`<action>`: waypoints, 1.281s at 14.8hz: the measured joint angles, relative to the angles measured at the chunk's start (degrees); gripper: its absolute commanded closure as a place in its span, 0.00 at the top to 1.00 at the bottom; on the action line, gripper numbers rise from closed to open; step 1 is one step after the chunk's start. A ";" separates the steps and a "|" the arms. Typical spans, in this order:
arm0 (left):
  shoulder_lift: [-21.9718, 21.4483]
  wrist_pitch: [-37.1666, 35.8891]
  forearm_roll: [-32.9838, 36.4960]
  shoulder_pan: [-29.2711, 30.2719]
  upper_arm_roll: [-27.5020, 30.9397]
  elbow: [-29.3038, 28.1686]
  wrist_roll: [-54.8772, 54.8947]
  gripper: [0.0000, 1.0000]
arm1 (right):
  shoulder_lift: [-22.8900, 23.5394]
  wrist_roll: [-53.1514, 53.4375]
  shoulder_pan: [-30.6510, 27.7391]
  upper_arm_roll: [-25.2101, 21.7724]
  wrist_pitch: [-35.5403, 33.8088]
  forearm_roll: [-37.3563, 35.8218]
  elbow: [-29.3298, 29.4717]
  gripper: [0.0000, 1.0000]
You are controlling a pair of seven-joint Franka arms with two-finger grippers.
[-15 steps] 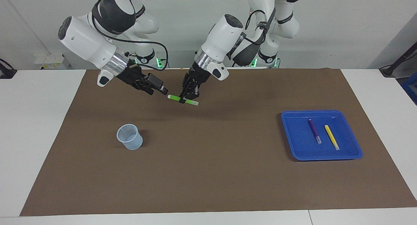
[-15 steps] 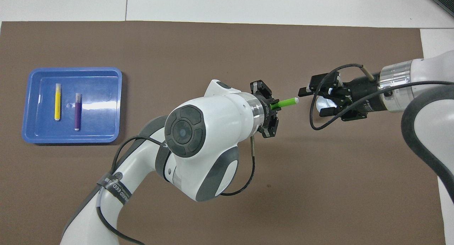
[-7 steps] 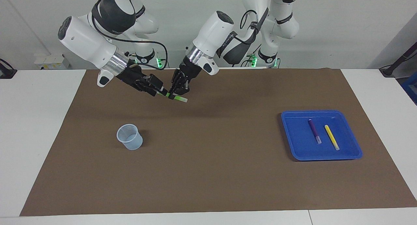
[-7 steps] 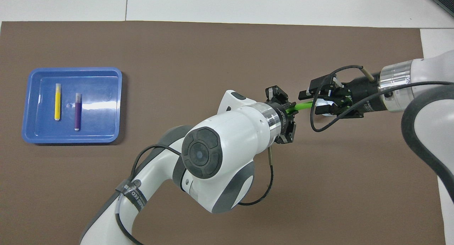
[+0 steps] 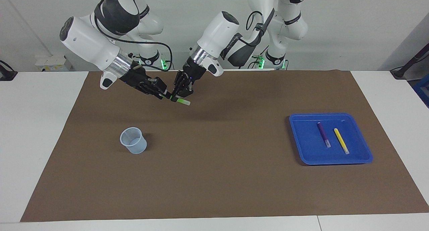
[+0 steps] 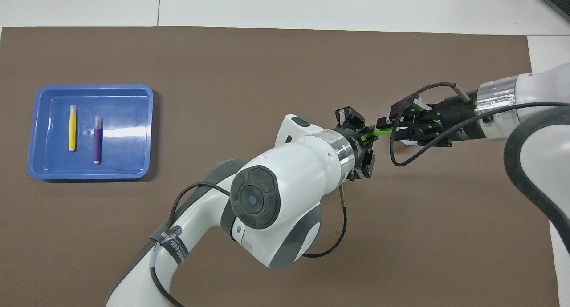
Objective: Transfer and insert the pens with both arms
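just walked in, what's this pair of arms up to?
Mid handover. The left gripper is shut on the green pen, held in the air over the brown mat, and the right gripper is at the pen's other end, its fingers around it. The purple pen and yellow pen lie in the blue tray toward the left arm's end. A clear cup stands toward the right arm's end.
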 measured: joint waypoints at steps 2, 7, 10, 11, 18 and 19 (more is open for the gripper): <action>0.01 1.21 0.00 -0.20 0.00 -0.60 -0.02 0.00 | 0.00 -0.06 0.00 0.00 0.00 0.00 0.00 0.37; 0.03 2.10 0.00 -0.51 0.07 -0.88 -0.08 0.00 | 0.00 -0.12 0.00 -0.01 0.00 0.00 0.00 0.37; 0.03 2.17 0.00 -0.52 0.10 -0.89 -0.08 0.00 | 0.00 -0.13 0.00 -0.01 0.00 0.00 0.00 0.19; 0.03 2.18 0.00 -0.52 0.10 -0.89 -0.08 0.00 | 0.00 -0.21 0.00 -0.01 0.00 0.00 0.00 0.14; 0.21 2.84 -0.03 -0.68 0.09 -0.94 -1.04 0.00 | -0.03 -3.02 -0.01 -0.10 0.09 0.28 0.00 0.00; 0.21 2.85 -0.03 -0.68 0.09 -0.94 -1.05 0.00 | -0.03 -3.12 -0.01 -0.10 0.09 0.28 0.00 0.00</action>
